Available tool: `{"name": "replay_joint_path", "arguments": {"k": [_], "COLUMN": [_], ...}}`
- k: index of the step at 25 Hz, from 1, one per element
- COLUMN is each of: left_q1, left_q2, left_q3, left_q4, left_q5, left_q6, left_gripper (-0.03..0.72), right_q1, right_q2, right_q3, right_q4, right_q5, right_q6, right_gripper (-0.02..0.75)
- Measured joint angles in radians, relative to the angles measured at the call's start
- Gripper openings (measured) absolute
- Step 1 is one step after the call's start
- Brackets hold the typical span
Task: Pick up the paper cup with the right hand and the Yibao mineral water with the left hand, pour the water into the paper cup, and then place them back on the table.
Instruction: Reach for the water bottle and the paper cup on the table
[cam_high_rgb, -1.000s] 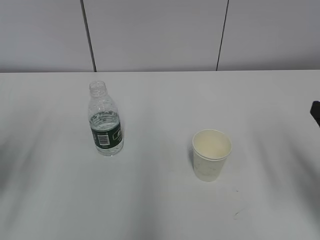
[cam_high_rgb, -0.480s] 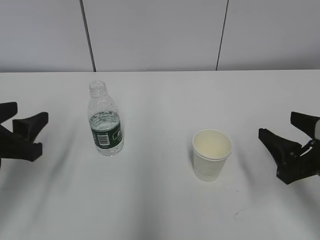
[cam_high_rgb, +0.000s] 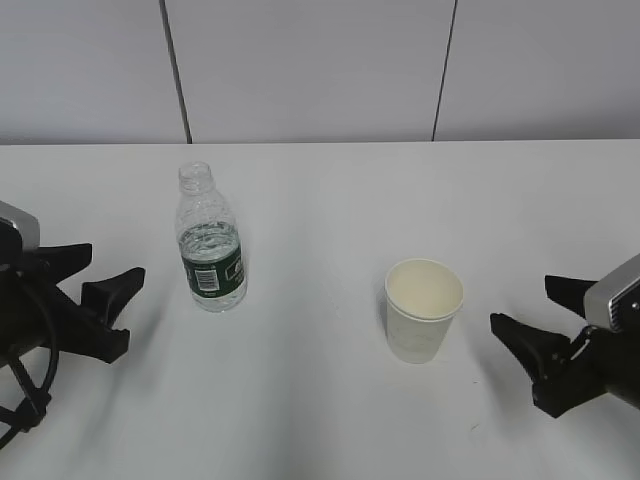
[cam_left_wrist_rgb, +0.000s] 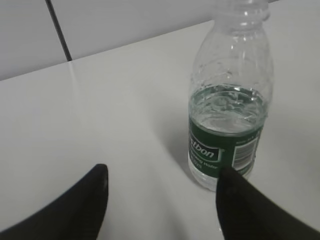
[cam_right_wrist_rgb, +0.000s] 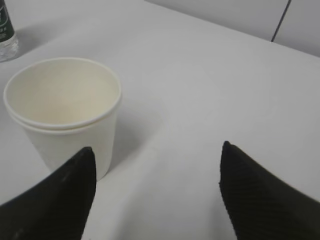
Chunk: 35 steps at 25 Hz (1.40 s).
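Left hand (cam_high_rgb: 112, 275) sits at the left edge of the table (cam_high_rgb: 320, 200), fingers spread apart and holding nothing. Just to its right stands the Yibao mineral water (cam_high_rgb: 210, 240), upright with no cap and partly full of water, not touching the fingers. Further right, the paper cup (cam_high_rgb: 423, 309) stands upright on the table, and it looks like two cups stacked. Right hand (cam_high_rgb: 545, 312) is near the cup's right side, fingers wide apart, holding nothing.

green-labelled bottle (cam_high_rgb: 211, 240), white cup (cam_high_rgb: 423, 309)
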Motion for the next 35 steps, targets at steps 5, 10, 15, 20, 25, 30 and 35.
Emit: {"name": "replay_joint_path", "arguments": {"k": [5,10,15,20,25,30,35], "left_q1": [0.000,0.000,0.000,0.000,0.000,0.000,0.000], "left_q2": [0.107,0.184,0.207,0.209,0.209,0.209,0.209], "left_q3": [-0.002,-0.007,-0.009,-0.009,-0.009,-0.009,-0.009], "left_q4": [0.033,0.074,0.079,0.080,0.082,0.082,0.082], "left_q5": [-0.104,-0.119,-0.119,-0.119,-0.119,-0.119,-0.119], "left_q6": [0.000,0.000,0.000,0.000,0.000,0.000,0.000], "left_gripper": [0.428,0.428,0.428,0.428,0.428,0.428,0.428], "right_q1": [0.000,0.000,0.000,0.000,0.000,0.000,0.000], "right_q2": [0.065,0.120,0.195,0.266,0.350,0.389,0.411], "right_q3": [-0.005,-0.021,-0.096,-0.189,-0.254,-0.299,-0.372], "right_q4": [-0.078,-0.157,-0.200,-0.296,-0.396,-0.429,-0.457], "right_q5": [-0.002,-0.004,-0.009,-0.009,-0.009,-0.009,-0.009], "right_q6": [-0.001,-0.003,0.064,0.082,0.086,0.086,0.144], "right_gripper": [0.571,0.571,0.571,0.610,0.671,0.673,0.673]}}
